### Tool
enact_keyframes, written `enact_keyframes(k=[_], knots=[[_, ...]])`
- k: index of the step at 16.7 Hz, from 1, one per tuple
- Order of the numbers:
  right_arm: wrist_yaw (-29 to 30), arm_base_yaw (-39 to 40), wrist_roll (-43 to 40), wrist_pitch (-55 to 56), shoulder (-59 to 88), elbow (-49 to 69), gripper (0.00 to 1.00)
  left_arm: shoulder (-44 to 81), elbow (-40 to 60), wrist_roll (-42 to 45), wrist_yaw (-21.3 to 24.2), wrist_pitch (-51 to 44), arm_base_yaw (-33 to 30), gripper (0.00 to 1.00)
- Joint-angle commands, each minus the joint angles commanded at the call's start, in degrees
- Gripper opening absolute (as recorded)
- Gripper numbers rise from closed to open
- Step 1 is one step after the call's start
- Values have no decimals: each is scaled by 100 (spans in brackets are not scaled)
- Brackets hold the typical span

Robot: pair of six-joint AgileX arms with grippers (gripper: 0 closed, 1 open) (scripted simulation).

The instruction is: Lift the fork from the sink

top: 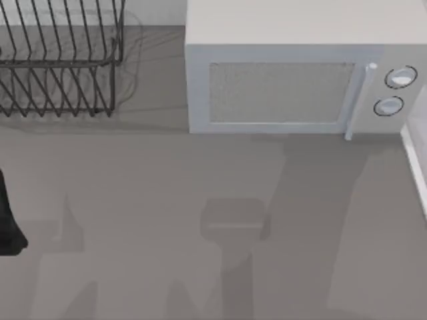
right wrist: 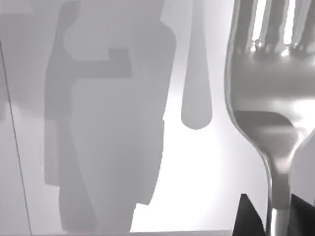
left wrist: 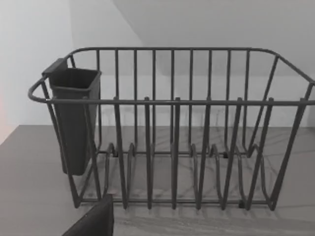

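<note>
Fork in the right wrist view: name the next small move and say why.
Probably keep raising it straight up, slowly. The fork sits close to the camera, its handle between the right gripper's dark fingers, its shadow on the pale surface beneath, so it looks held.

My left arm (top: 9,223) is showing in the top view as a matte black body at the table's left edge, tapering to a blunt angled tip, with no cables, screws or markings resolving on it. In the left wrist view, a flat dark charcoal part of my left gripper (left wrist: 93,220) is presenting a straight slanted edge and a plain, unmarked face. In the right wrist view, my right gripper (right wrist: 278,216) is appearing as two black, sharp-cornered fingers (right wrist: 248,216) with smooth, featureless surfaces.
</note>
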Motion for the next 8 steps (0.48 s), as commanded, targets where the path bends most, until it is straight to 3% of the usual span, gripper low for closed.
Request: enact_keyframes(k=[4,8], knots=[[261,1035,1008,-416,-928,276,0,0,0,0,0,0,0,100],[408,2882,2492,-897,-2020,176,0,0,0,0,0,0,0,100]])
